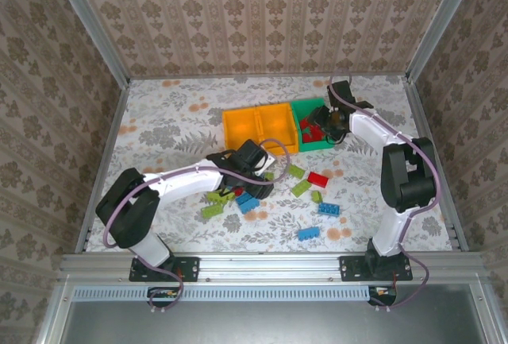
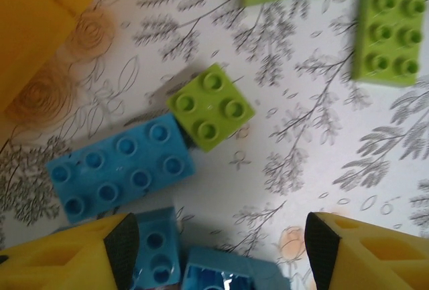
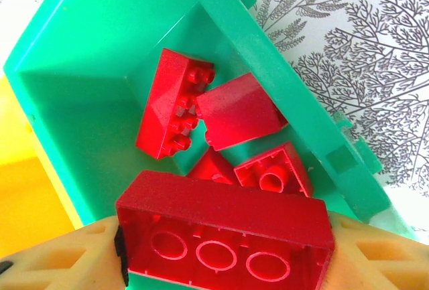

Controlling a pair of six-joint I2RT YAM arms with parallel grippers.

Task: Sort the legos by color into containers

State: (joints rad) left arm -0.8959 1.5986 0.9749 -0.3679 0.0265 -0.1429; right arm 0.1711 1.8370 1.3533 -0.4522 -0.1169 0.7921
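Blue bricks (image 1: 308, 233) lie nearest, low and right of centre in the top view, with lime legos (image 1: 212, 210) and a red lego (image 1: 318, 179) scattered just above them. Over the left of that scatter the left gripper (image 2: 220, 246) hangs partly open and empty. Ahead of it a square lime brick (image 2: 211, 106) touches a blue eight-stud brick (image 2: 120, 169) on the flowered table (image 2: 301, 136). Farther up, two orange bins (image 1: 242, 128) stand beside the green bin (image 3: 87, 55). There the right gripper (image 3: 226, 256) is letting go of a long red brick (image 3: 224, 226) above other red bricks (image 3: 174, 102) lying inside.
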